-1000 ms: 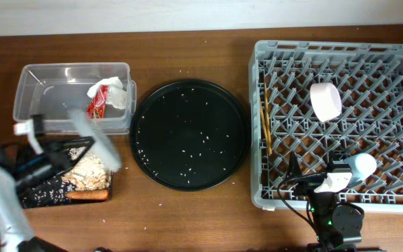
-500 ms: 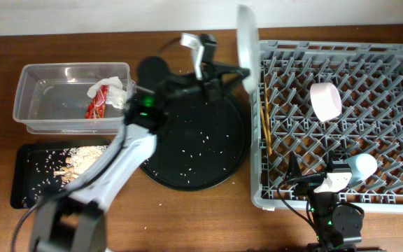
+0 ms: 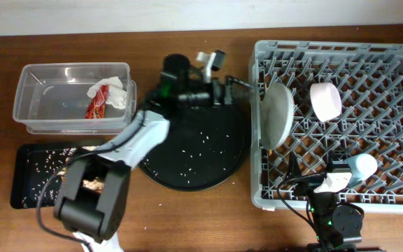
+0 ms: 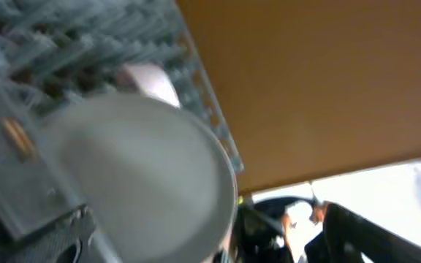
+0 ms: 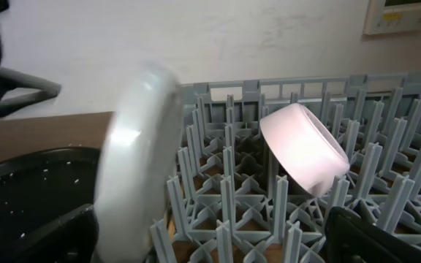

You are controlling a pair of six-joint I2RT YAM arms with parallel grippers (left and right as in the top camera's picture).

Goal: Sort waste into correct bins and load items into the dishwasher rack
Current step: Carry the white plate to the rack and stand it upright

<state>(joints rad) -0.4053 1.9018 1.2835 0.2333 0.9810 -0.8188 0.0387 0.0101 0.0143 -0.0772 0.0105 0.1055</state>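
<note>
The wide white shallow bowl [image 3: 277, 115] stands on edge among the pegs at the left side of the grey dishwasher rack [image 3: 397, 56]. In the left wrist view this bowl [image 4: 145, 175] takes up the lower left, blurred. My left gripper [image 3: 247, 89] is open just left of it, at the rack's rim. The small white bowl [image 3: 325, 100] [image 5: 302, 148] lies on its side further right, and the light-blue cup [image 3: 362, 165] sits near the front. My right gripper [image 3: 320, 183] [image 5: 210, 248] is open and low over the rack's front, holding nothing. A red wrapper [image 3: 98, 101] and a white tissue [image 3: 119, 94] lie in the clear tub [image 3: 47, 98].
The round black tray [image 3: 191, 147], sprinkled with rice grains, lies between the tub and the rack under my left arm. The shallow black tray [image 3: 30, 178] with rice and food scraps [image 3: 93, 184] sits at the front left, partly covered by that arm.
My left arm has swung from the shallow black tray across to the rack with the shallow bowl. Its jaws have opened, and the bowl now leans in the rack. The right arm is unmoved.
</note>
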